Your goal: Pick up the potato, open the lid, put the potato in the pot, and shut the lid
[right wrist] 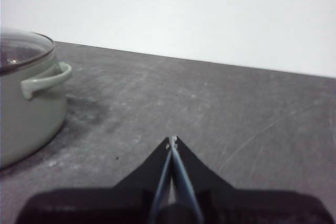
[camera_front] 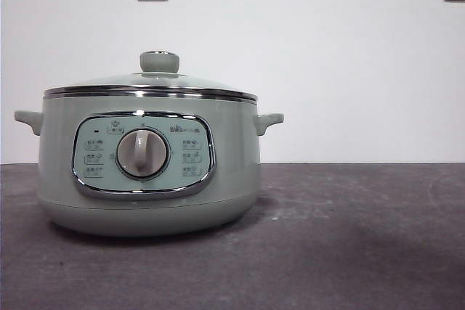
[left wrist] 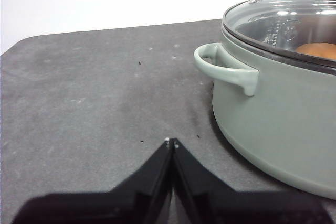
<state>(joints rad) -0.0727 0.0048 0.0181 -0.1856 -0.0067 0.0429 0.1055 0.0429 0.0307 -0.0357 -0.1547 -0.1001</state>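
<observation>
Front view recorded the pot (camera_front: 149, 172) standing alone on the dark table (camera_front: 349, 237), its dial facing the camera. The lid (camera_front: 150, 85) sat level on the steel rim, knob upright, so the vessel was shut. Through the glass in the left wrist view, an orange-brown shape, judged to be the potato (left wrist: 317, 51), lay inside the pot. Left gripper (left wrist: 171, 142) rested low near the side handle (left wrist: 223, 69), jaws pressed together and carrying nothing. Right gripper (right wrist: 172, 140) was well apart from the pot, likewise closed and empty. Both arms appeared to keep clear because every step of the task looked complete.
</observation>
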